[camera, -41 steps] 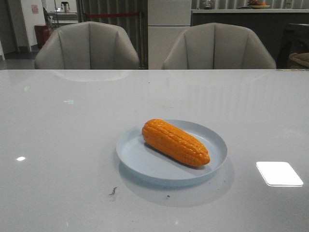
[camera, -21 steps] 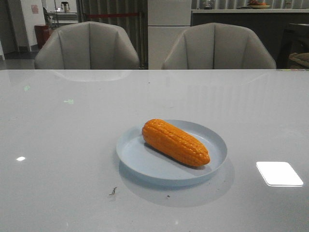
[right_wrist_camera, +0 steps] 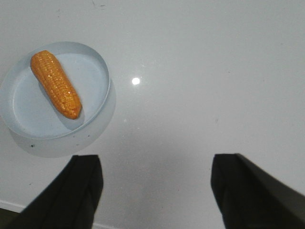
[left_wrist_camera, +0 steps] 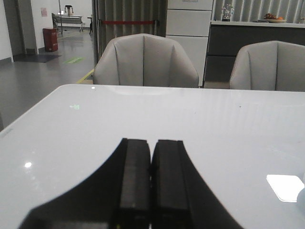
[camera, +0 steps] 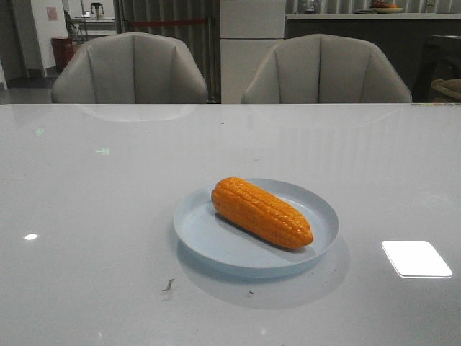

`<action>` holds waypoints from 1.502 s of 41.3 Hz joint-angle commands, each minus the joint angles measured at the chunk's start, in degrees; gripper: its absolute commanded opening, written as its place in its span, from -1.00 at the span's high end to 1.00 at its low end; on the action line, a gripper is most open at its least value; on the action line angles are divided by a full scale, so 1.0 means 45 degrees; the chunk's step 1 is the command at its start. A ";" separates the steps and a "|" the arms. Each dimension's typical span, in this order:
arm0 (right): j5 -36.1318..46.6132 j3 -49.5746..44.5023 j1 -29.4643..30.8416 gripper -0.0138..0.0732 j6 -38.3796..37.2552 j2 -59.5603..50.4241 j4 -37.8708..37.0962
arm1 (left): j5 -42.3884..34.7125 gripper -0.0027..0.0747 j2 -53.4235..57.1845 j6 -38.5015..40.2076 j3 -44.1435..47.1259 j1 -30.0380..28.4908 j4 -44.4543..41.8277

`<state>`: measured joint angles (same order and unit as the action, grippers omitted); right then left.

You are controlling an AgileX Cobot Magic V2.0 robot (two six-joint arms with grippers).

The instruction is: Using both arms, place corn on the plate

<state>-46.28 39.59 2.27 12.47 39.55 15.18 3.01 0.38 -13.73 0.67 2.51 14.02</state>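
- Black fingers of the right gripper (right_wrist_camera: 155,191) stand spread wide with nothing between them; they hang high above the pale bench (right_wrist_camera: 214,71) and look down on it at a slant.
- Black fingers of the left gripper (left_wrist_camera: 151,191) are pressed flat together, empty, and point level across the bench toward the grey chairs (left_wrist_camera: 145,59); only a sliver of pale rim shows at the edge of that view, so the plate lies off to that arm's side, not ahead of it.
- Outward from the right fingers, the corn (right_wrist_camera: 55,84) lies well apart, off to one side and further out, not under the gap.
- In the front view the corn (camera: 262,213) rests fully inside the pale blue plate (camera: 209,234), touching its floor, thick end toward the far left rim and tapered tip toward the near right rim, so its long axis runs diagonally.
- My reading: the right arm is the nearer one, and the placing looks already done, so no grasp seems called for; any further reach would need the spread fingers turned across that diagonal.
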 commanded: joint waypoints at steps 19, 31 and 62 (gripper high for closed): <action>0.0712 0.0334 -0.0036 -0.66 0.0114 -0.0029 0.0230 | -0.1263 0.69 0.0192 0.0129 0.0457 -0.0018 -0.1292; 0.0712 0.0334 -0.0036 -0.66 0.0114 -0.0029 0.0230 | -0.1263 0.69 0.0192 0.2175 0.0457 -0.0018 -0.2779; 0.0712 0.0334 -0.0036 -0.66 0.0114 -0.0029 0.0230 | -0.1263 0.69 0.0192 0.2175 0.0457 -0.0018 -0.2779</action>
<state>-46.28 39.59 2.27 12.47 39.55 15.18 2.66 0.38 -4.64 0.67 2.51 1.53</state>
